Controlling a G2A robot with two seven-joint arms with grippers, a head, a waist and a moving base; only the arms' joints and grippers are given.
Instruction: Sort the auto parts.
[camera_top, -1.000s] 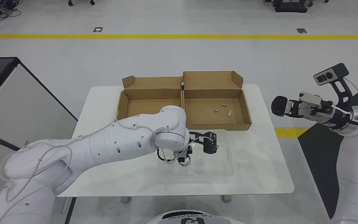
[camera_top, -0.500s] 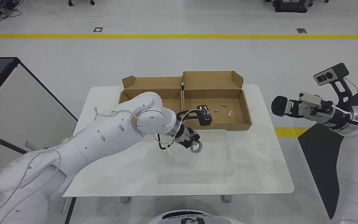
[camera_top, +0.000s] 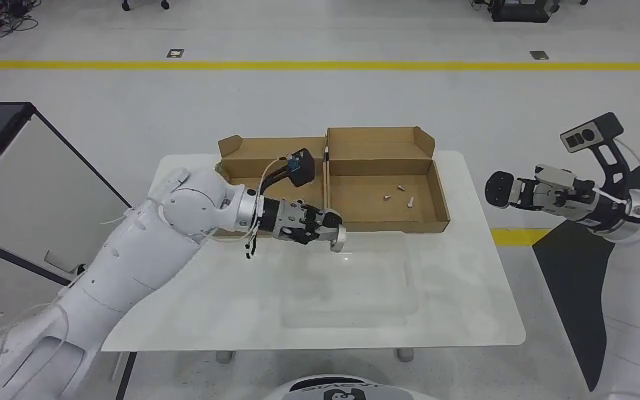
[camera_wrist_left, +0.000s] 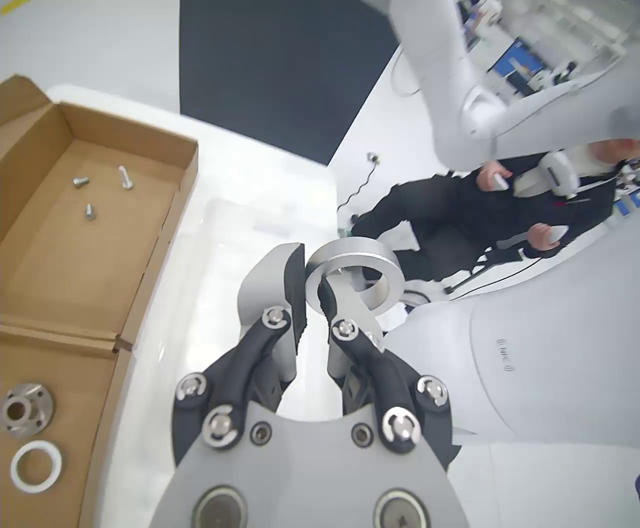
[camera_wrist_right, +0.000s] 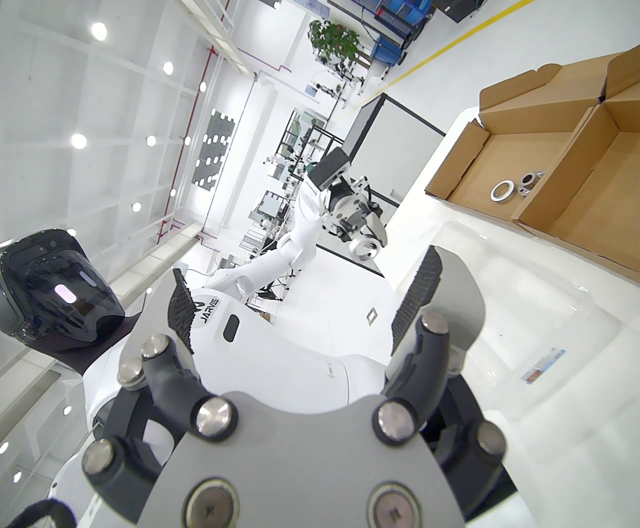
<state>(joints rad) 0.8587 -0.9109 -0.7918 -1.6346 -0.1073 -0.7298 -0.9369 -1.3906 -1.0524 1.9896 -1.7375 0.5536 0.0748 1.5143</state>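
Two cardboard boxes (camera_wrist_left: 165, 210) sat beside our left claw (camera_wrist_left: 310, 280), clamped on a metal ring (camera_wrist_left: 350, 248): one held three bolts (camera_wrist_left: 126, 177), the other a flange (camera_wrist_left: 37, 397) and white ring (camera_wrist_left: 36, 446). Our right claw (camera_wrist_right: 305, 280) gaped empty.

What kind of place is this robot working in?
Probably a robotics lab or factory test hall: a pale floor with a yellow line, racks of equipment under rows of ceiling lights, and a white table with cardboard boxes holding bolts and a metal ring.
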